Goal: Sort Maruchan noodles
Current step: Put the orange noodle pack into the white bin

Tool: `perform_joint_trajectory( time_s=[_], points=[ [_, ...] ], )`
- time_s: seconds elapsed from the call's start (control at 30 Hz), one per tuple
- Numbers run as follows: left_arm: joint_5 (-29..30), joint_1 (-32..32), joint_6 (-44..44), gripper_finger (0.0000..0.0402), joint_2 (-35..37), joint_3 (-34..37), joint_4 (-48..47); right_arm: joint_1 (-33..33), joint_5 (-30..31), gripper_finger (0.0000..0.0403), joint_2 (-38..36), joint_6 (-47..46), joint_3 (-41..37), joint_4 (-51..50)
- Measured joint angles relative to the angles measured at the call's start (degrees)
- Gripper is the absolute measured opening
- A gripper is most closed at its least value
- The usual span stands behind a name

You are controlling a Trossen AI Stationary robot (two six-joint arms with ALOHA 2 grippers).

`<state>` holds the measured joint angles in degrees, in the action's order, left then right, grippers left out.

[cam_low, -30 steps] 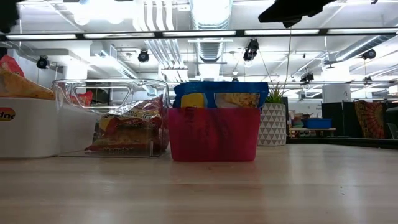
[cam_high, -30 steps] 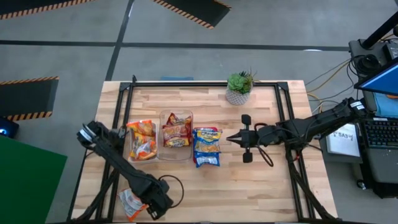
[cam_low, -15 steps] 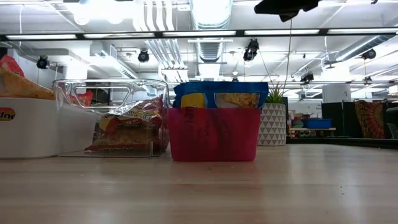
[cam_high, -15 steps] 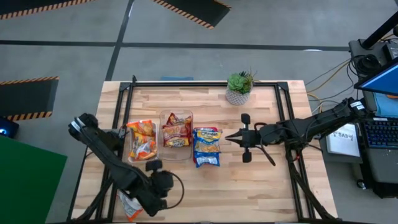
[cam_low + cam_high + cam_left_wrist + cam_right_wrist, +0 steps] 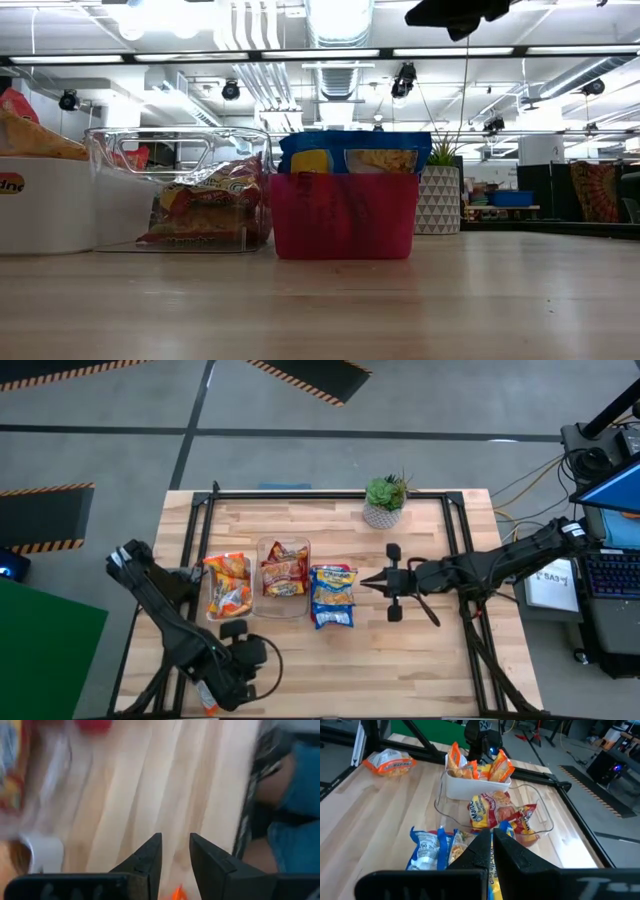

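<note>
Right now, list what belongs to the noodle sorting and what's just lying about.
Job: noodle packets; white tray, clear tray and red tray holding them; loose packet outside the trays.
Lying about: potted plant.

Two dark jointed arms, black looping cables

The left arm reaches toward the near left corner of the bench (image 5: 400, 660), its left gripper (image 5: 175, 865) well above the wood, fingers (image 5: 147, 857) narrowly parted. The right arm stretches in from the right, its right gripper (image 5: 366, 583) closed, fingers (image 5: 477, 847) pressed together.
</note>
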<state>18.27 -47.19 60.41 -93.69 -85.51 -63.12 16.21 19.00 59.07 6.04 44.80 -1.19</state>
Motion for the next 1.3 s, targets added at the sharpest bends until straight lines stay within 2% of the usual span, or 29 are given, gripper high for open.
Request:
perform_joint_trajectory(
  time_s=[0.1,0.23,0.3,0.4,0.57,0.67,1.03,1.3],
  points=[
    [-5.2,-0.3,6.2,0.008,0.0,4.8,0.0,0.0,0.0,0.0009,0.7,0.0,0.0,0.0],
    [-21.8,-0.2,13.0,0.0092,0.0,10.8,4.5,0.0,0.0,0.0009,1.5,-0.4,0.0,-0.1],
    [-25.3,-0.9,14.9,0.0105,0.0,13.4,8.0,0.0,0.0,0.0009,1.5,-0.7,0.0,-0.1],
    [-26.1,-1.7,16.0,0.0129,0.0,16.5,14.2,0.0,0.0,0.0009,1.6,-0.7,0.0,0.1],
    [-26.8,-2.5,17.3,0.0169,0.0,20.4,15.4,0.0,0.0,0.0009,1.6,-0.9,0.0,0.1],
    [-27.2,-3.1,17.2,0.0179,0.0,21.8,17.7,0.0,0.0,0.0009,1.6,-0.9,0.0,0.1],
    [-27.2,-4.1,17.8,0.0165,0.0,27.1,21.7,0.0,0.0,0.0009,1.6,-1.1,0.0,0.1],
    [-28.0,-5.1,18.6,0.0148,0.0,31.7,30.7,0.0,0.0,0.0009,1.6,-1.7,0.0,0.1]
  ],
)
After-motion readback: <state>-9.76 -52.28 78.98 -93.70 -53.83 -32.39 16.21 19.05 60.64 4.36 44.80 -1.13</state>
